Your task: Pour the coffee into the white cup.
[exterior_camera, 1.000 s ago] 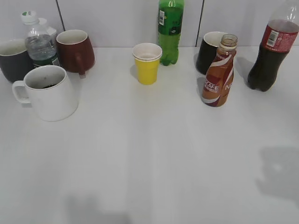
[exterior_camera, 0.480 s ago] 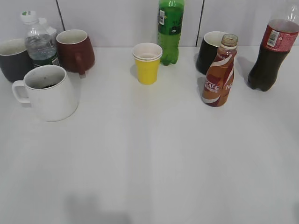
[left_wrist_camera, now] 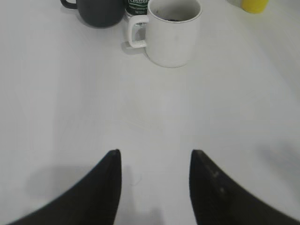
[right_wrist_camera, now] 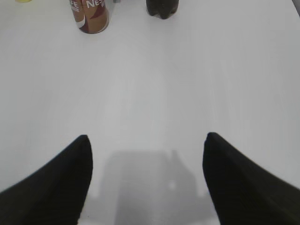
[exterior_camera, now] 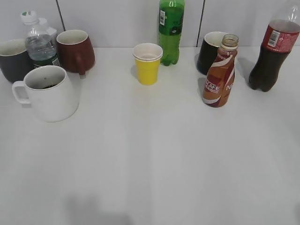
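Observation:
The brown coffee bottle (exterior_camera: 219,72) stands upright with no cap at the table's right rear; its base shows in the right wrist view (right_wrist_camera: 91,16). The white cup (exterior_camera: 49,93), a mug with its handle to the left, stands at the left and holds something dark at the bottom; it also shows in the left wrist view (left_wrist_camera: 173,30). My left gripper (left_wrist_camera: 154,157) is open and empty over bare table, well short of the mug. My right gripper (right_wrist_camera: 146,140) is open and empty, well short of the bottle. Neither gripper shows in the exterior view.
A yellow paper cup (exterior_camera: 147,63) and a green bottle (exterior_camera: 170,29) stand at the rear middle. A black mug (exterior_camera: 209,51) and a cola bottle (exterior_camera: 273,49) flank the coffee bottle. A dark grey mug (exterior_camera: 11,60), a water bottle (exterior_camera: 39,42) and a maroon mug (exterior_camera: 75,50) stand behind the white cup.
The shadow at the table's right front has gone from the exterior view. The bottles and cups have not moved.

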Controlling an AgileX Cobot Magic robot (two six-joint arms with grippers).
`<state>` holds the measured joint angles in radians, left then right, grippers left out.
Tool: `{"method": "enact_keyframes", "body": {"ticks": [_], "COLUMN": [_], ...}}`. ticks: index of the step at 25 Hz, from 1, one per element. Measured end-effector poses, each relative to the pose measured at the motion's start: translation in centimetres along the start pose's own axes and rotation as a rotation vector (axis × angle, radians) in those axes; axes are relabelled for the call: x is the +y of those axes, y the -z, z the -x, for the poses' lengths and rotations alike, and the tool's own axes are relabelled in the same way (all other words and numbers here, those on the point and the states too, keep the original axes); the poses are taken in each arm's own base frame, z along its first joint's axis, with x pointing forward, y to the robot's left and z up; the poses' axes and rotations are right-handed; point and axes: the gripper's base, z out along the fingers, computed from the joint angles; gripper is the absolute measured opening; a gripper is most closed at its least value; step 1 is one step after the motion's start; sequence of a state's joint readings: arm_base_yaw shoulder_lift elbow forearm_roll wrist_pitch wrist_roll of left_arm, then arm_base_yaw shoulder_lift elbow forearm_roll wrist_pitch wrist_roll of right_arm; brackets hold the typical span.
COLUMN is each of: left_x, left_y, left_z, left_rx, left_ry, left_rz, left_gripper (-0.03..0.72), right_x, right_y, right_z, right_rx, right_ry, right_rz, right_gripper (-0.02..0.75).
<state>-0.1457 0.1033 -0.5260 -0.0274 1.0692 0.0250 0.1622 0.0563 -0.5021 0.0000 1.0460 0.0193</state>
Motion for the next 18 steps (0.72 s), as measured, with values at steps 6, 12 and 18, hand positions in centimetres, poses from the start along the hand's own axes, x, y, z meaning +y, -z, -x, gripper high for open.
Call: {"method": "enact_keyframes", "body": {"ticks": [6,12,18], "left_x": [0.02,0.02,0.04], "left_y": [0.00,0.00,0.00], "left_z": [0.00,0.00,0.00], "left_rx": [0.000,0.000,0.000], "left_ry": [-0.002,-0.002,0.007], "left_rz": [0.002,0.002,0.019], "left_gripper": [0.368,0.368,0.368], "right_x": [0.00,0.00,0.00], "right_y": [0.00,0.02,0.02], "right_z": [0.01,0.00,0.00], "right_rx": [-0.001,-0.002,-0.002], "right_ry": [0.000,0.000,-0.003], "right_rz": [0.000,0.000,-0.005], "right_gripper": [0.572,0.571,0.571]}}
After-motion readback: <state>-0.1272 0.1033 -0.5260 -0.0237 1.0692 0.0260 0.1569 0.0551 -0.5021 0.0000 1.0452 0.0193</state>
